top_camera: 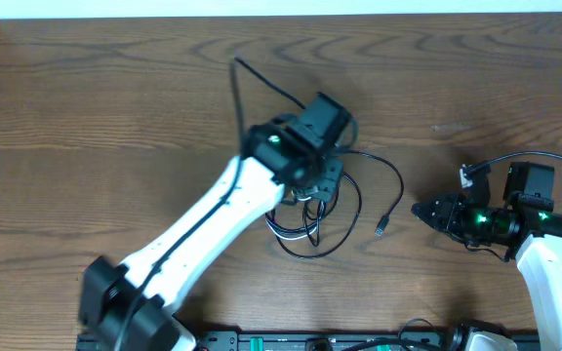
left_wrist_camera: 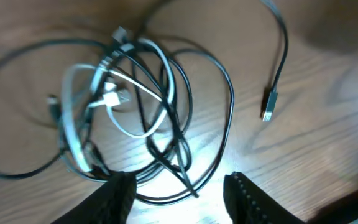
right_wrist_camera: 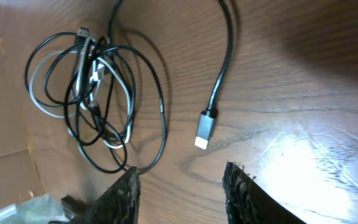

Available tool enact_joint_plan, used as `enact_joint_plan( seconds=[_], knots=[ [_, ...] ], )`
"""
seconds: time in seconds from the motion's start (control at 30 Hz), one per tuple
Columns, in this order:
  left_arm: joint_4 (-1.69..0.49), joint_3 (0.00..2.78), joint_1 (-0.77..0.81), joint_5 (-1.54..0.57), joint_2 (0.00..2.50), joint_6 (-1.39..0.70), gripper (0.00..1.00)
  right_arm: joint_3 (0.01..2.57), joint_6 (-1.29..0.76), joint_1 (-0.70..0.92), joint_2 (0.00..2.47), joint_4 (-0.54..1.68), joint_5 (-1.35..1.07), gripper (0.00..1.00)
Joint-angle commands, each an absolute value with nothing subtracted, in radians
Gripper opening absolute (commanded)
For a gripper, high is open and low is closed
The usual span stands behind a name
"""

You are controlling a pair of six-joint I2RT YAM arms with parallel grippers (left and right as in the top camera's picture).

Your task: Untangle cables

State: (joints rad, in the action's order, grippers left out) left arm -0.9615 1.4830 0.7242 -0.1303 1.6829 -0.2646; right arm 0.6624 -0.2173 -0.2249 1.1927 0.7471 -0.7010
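The cables (top_camera: 305,234) lie in a tangled pile at mid-table: black loops wound with a white cord. The black wire toward the back is my left arm's own cable. One black tail ends in a plug (top_camera: 381,228) to the right of the pile. My left gripper (top_camera: 318,187) hangs over the pile's far side. In the left wrist view the black loops (left_wrist_camera: 229,106) and the white cord (left_wrist_camera: 129,130) lie ahead of the left gripper (left_wrist_camera: 179,200), which is open and holds nothing. My right gripper (top_camera: 420,210) points left at the plug (right_wrist_camera: 204,129). The right gripper (right_wrist_camera: 182,196) is open and empty.
The table's back edge runs along the top of the overhead view. A black rail (top_camera: 310,341) with green lights sits at the front edge. A thick black wire (top_camera: 530,156) loops from the right arm.
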Motion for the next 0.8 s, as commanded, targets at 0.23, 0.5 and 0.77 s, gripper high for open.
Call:
enact_joint_plan(
  seconds=[0.23,0.5,0.77],
  knots=[
    [-0.884,1.477,0.752,-0.141,1.865,-0.302,0.5,0.661,-0.201,-0.221,1.178,0.749,-0.672,0.41],
    [-0.839,1.477,0.752,-0.118,1.93,-0.302,0.37,0.659,-0.201,-0.221,1.178,0.76,-0.672,0.42],
    [-0.838,1.477,0.752,-0.032,1.942,-0.302,0.43,0.659,-0.201,-0.221,1.178,0.76,-0.671,0.43]
  ],
)
